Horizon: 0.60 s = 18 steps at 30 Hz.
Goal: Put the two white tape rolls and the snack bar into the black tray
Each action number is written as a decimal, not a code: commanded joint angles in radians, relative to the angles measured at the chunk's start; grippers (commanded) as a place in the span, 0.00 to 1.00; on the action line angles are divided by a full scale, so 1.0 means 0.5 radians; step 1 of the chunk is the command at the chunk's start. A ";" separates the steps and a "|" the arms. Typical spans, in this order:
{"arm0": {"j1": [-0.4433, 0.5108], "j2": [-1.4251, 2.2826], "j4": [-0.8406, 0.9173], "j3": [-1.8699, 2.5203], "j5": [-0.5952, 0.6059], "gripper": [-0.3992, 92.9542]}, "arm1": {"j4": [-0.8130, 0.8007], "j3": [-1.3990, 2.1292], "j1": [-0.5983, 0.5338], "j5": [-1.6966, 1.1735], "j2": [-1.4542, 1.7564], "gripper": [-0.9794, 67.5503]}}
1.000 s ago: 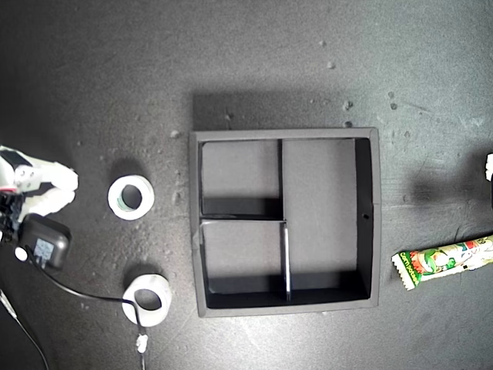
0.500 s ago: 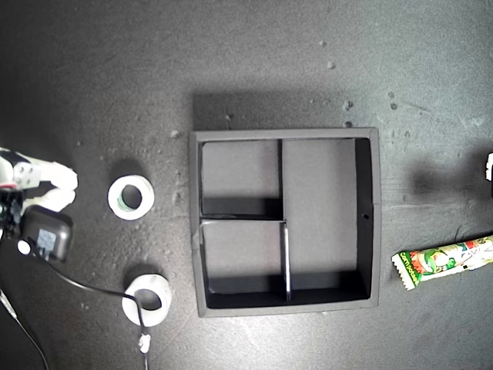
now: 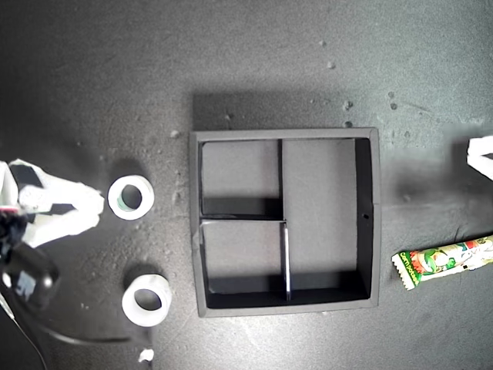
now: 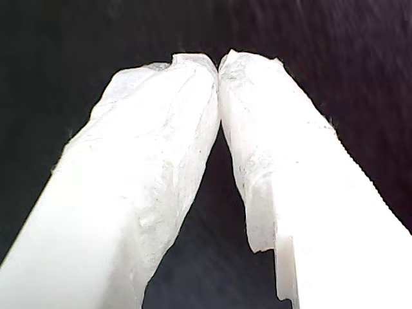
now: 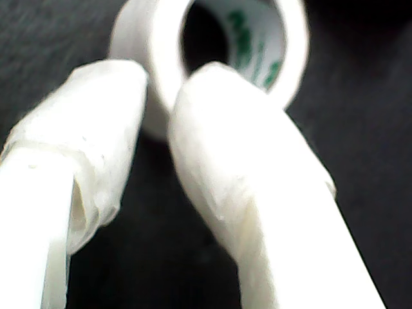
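my second tool (image 5: 158,90), wrapped in white, sits at the exterior view's left edge, its tips slightly parted and just beside the upper tape roll (image 3: 131,197), the one whose inner core shows green print (image 5: 254,38) in the second wrist view; one fingertip (image 5: 206,96) lies in front of the ring's wall there, and i cannot tell whether it touches, but nothing is pinched between the tips. the lower tape roll (image 3: 146,300) rests flat on the dark desk (image 3: 254,62) nearer the exterior view's bottom, just off the tray's lower-left corner in that view, well apart from the tool. the black tray (image 3: 368,216) stands in the middle of the desk, its two small compartments toward the exterior view's left and the long one toward its right, all bare. the snack bar (image 3: 444,260) lies on the desk outside the tray, near the exterior view's right edge, slightly tilted. my first tool (image 4: 219,67) has its white tips pressed together over bare dark desk, holding nothing. a white part of an arm (image 3: 482,156) shows at the exterior view's right edge, above the snack bar.
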 commanded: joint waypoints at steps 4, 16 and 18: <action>-0.221 0.089 -0.445 -0.098 0.295 0.21 | -0.635 0.025 -0.077 -0.301 0.012 0.01; -0.196 -2.252 0.153 -2.525 0.561 0.27 | -0.715 0.025 -0.055 -0.298 0.012 0.01; -0.163 -2.642 0.334 -2.862 0.509 0.26 | -0.678 0.025 -0.061 -0.273 0.012 0.01</action>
